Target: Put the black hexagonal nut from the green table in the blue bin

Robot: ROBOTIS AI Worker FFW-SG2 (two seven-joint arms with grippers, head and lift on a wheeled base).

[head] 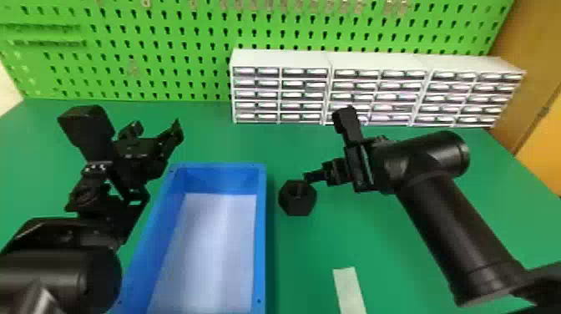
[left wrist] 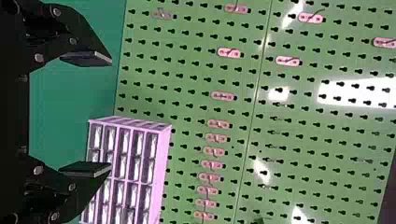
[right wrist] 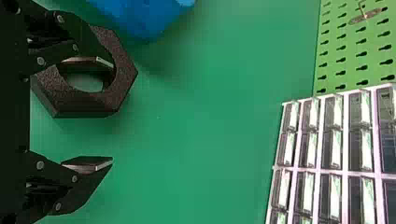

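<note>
One nut on the table, right of the bin

I have one black nut [head: 297, 204] on the green table [head: 421, 267], just beside the right wall of the one blue bin [head: 261, 234]. That raised wall stands between the nut and the bin's inside.

My right gripper [head: 311, 177] is at the nut with its two fingers spread. In the right wrist view one finger lines up with the nut's hole; I can't tell whether it dips in or sits above. The other is outside the nut, well apart from the first.

My left gripper [head: 156, 130] is near the bin's far left corner, its two fingers spread with nothing between them.

Nearer me, right of the bin, I see one pale strip [head: 348, 288] flat on the table. Along the back stand three white drawer units [head: 281, 58], side by side, against one green pegboard [head: 167, 21]. In the left wrist view I count more than a dozen hooks [left wrist: 222, 95] on it.
</note>
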